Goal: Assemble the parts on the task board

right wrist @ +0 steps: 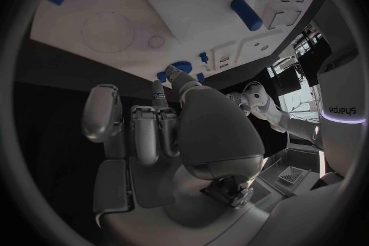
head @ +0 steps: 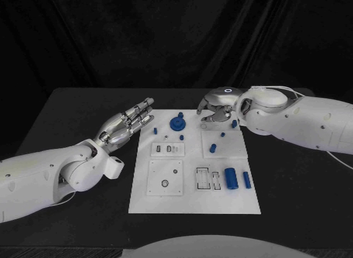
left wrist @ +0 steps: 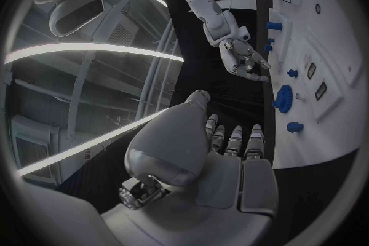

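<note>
– What is the biggest thing there?

– The flat white task board in the middle of the black table.

– And the arms?

– The left silver hand hangs just beside the board's left edge, fingers straight and a little apart, holding nothing. The right silver hand hangs over the board's far end, fingers curled down. I cannot tell if it holds anything.

– Where are the blue pieces?

– A round blue knob part stands near the far end, between the two hands. Two blue cylinder parts lie side by side near the right edge. Small blue pegs stand in the middle.
</note>
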Motion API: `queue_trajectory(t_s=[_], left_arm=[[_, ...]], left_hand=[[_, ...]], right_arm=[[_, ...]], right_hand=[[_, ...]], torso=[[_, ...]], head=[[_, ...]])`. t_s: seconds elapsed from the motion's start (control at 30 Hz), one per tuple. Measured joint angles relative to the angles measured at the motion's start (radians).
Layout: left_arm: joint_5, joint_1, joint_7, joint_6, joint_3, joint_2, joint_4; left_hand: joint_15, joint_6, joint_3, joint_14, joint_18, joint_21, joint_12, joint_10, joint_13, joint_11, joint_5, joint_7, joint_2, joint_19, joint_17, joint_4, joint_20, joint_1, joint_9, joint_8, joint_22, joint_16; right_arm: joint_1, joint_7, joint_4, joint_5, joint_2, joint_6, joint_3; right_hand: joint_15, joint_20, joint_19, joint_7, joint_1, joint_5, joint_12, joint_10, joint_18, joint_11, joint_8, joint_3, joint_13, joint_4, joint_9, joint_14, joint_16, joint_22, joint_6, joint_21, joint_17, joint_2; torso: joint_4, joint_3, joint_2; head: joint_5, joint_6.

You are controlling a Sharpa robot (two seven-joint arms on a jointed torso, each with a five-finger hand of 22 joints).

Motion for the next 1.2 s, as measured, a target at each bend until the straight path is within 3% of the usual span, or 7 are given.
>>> queue_trajectory(t_s=[0.13, 0.23, 0.43, 0.53, 0.83, 1.2], left_arm=[[0.0, 0.0, 0.0, 0.0, 0.0, -0.001, 0.001], [0.0, 0.0, 0.0, 0.0, 0.0, -0.001, 0.001], [0.0, 0.0, 0.0, 0.0, 0.0, -0.001, 0.004], [0.0, 0.0, 0.0, 0.0, 0.0, -0.001, 0.003], [0.0, -0.001, 0.0, 0.0, 0.0, 0.0, 0.004], [0.0, -0.002, 0.0, 0.0, 0.0, -0.001, 0.005]], left_hand=[[0.0, 0.0, 0.0, 0.0, 0.0, 0.0, 0.0, 0.0, 0.0, 0.0, 0.0, 0.0, 0.0, 0.0, 0.0, 0.0, 0.0, 0.0, 0.0, 0.0, 0.0, 0.0], [0.0, 0.0, 0.0, 0.0, 0.0, 0.0, 0.0, 0.0, -0.001, 0.0, 0.0, 0.0, 0.0, 0.0, 0.0, 0.0, 0.0, 0.0, 0.0, 0.0, 0.0, 0.0], [0.0, 0.0, 0.0, 0.0, 0.0, 0.0, 0.0, 0.0, -0.001, 0.0, 0.0, 0.0, 0.0, 0.0, 0.0, 0.0, 0.0, 0.0, 0.0, 0.0, 0.0, 0.0], [0.0, 0.0, 0.003, 0.0, 0.0, 0.0, 0.0, 0.0, -0.001, 0.0, 0.0, 0.0, 0.0, 0.0, 0.0, -0.003, 0.0, 0.0, 0.0, 0.0, 0.0, 0.0], [0.0, 0.0, 0.003, 0.0, 0.0, 0.0, 0.0, 0.0, -0.001, 0.0, 0.0, 0.0, 0.0, 0.0, 0.0, -0.003, 0.0, 0.0, 0.0, 0.0, 0.0, 0.0], [0.0, 0.0, 0.003, 0.0, 0.0, 0.0, 0.0, 0.0, 0.0, 0.0, 0.0, 0.0, 0.0, 0.0, 0.0, -0.003, 0.0, 0.0, 0.0, 0.0, 0.0, 0.0]], right_arm=[[0.032, -0.003, 0.08, 0.0, -0.096, -0.024, 0.001], [0.044, -0.008, 0.134, 0.0, -0.162, -0.039, 0.001], [0.048, -0.016, 0.204, 0.0, -0.273, -0.067, 0.0], [0.039, -0.018, 0.223, 0.0, -0.31, -0.083, 0.001], [-0.008, -0.016, 0.216, 0.0, -0.348, -0.126, 0.0], [-0.034, -0.014, 0.172, 0.0, -0.334, -0.148, 0.0]], right_hand=[[0.0, 0.004, 0.006, -0.009, -0.015, -0.016, 0.0, 0.0, 0.0, 0.0, -0.011, -0.008, 0.0, 0.017, -0.004, 0.0, -0.002, 0.0, -0.016, 0.007, 0.0, -0.009], [-0.002, -0.007, 0.018, -0.023, -0.025, -0.033, 0.0, 0.006, 0.0, -0.006, -0.024, -0.016, 0.0, 0.03, -0.011, 0.002, -0.03, 0.0, -0.03, 0.015, 0.0, -0.012], [-0.014, -0.014, 0.025, -0.036, -0.029, -0.047, 0.0, 0.003, 0.0, -0.017, -0.048, -0.027, 0.0, 0.041, -0.028, 0.001, -0.116, 0.0, -0.064, 0.015, 0.0, -0.017], [-0.025, -0.02, 0.031, -0.051, -0.029, -0.047, 0.0, 0.003, 0.0, -0.033, -0.057, -0.033, 0.0, 0.046, -0.043, 0.003, -0.146, 0.0, -0.101, 0.015, 0.0, -0.017], [-0.029, -0.025, 0.029, -0.054, -0.029, -0.059, -0.008, 0.004, 0.0, -0.033, -0.057, -0.044, 0.0, 0.058, -0.052, 0.0, -0.185, 0.0, -0.112, 0.002, 0.0, -0.017], [-0.029, -0.025, 0.029, -0.043, -0.028, -0.078, -0.012, 0.004, 0.0, -0.033, -0.052, -0.047, 0.0, 0.066, -0.054, 0.0, -0.195, 0.0, -0.108, -0.008, 0.0, -0.026]], torso=[[-0.0001, 0.0, 0.0], [-0.0008, -0.0001, -0.001], [-0.0037, -0.0004, -0.001], [-0.0044, -0.0007, -0.002], [-0.0018, -0.0001, 0.0], [-0.0019, 0.0008, 0.0]], head=[[-0.003, 0.001], [-0.006, 0.002], [-0.005, 0.008], [-0.006, 0.007], [-0.013, 0.001], [-0.005, -0.009]])
